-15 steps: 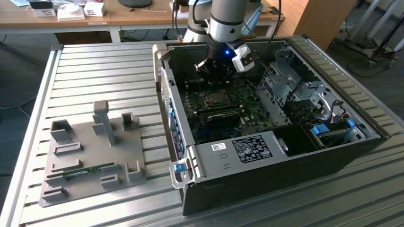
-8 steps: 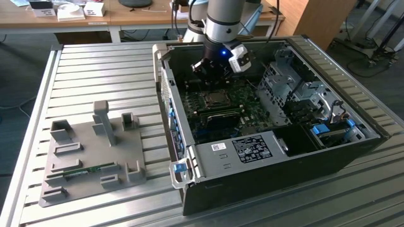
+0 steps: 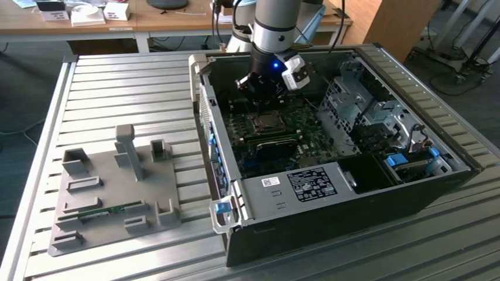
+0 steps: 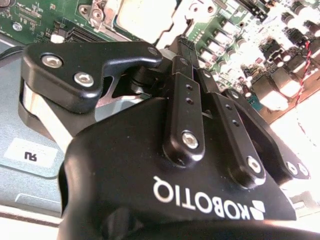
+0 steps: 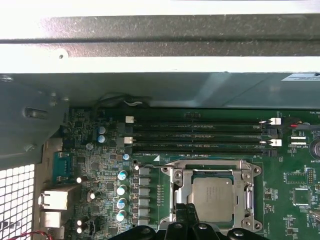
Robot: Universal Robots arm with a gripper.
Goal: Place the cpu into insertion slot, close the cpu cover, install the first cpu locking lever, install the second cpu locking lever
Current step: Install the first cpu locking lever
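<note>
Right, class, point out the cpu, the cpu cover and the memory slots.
cpu [image 5: 212, 199]: first wrist view, middle of its silver-grey top.
cpu cover [image 5: 182, 192]: first wrist view, metal frame bar beside the cpu.
memory slots [image 5: 200, 135]: first wrist view, middle of one long black slot.

The cpu [image 5: 212, 196] has a dull, matt silver-grey metal top, framed by the brighter, shinier metal of the cpu cover [image 5: 178, 196]. The motherboard [image 5: 100, 167] around them is green board with a faint sheen. The gripper [image 4: 183, 42] has smooth black parts, glossy enough to catch highlights. In the exterior view the table [image 3: 117, 88] is ribbed, brushed metal. The fixture [image 3: 109, 193] at lower left looks like matt grey plastic, and the desk [image 3: 164, 20] along the top is pale wood.
</note>
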